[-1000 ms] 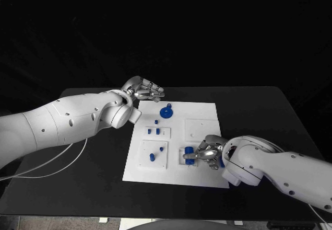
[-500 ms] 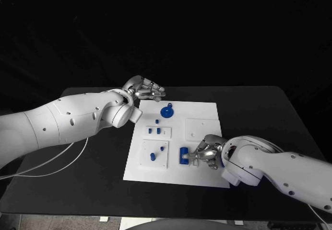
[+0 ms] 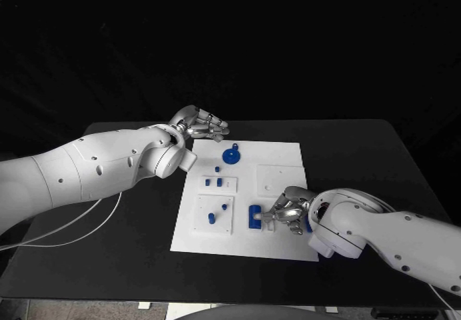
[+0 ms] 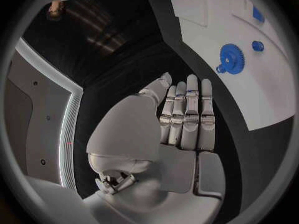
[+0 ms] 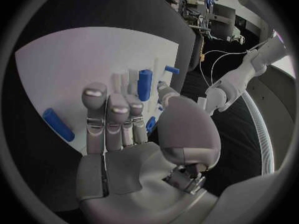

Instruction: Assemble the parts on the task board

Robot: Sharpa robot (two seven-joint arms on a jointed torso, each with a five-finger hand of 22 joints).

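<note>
The white task board (image 3: 284,167) lies mid-table. A blue gear (image 3: 232,156) sits near its far edge, also seen as the gear (image 4: 231,58) from the left wrist. Small blue parts (image 3: 213,181) stand in a small plate; two more (image 3: 211,217) lie on the near left plate. A blue cylinder (image 3: 254,217) lies in the near right fixture, right by the fingertips of my right hand (image 3: 288,212). In the right wrist view that cylinder (image 5: 144,84) lies just beyond the straight fingers (image 5: 109,119), not gripped. My left hand (image 3: 200,125) hovers off the board's far left corner, fingers straight, empty.
A blue peg (image 5: 59,124) lies flat on the board beside my right hand. A bare square plate (image 3: 280,177) sits at the board's right middle. Black table (image 3: 365,153) surrounds the board, with room on the right and at the front.
The blue cylinder at my right hand's fingertips has shifted slightly left and nearer on the board. My right hand's fingers have drawn back a little. The left hand has stayed put.
</note>
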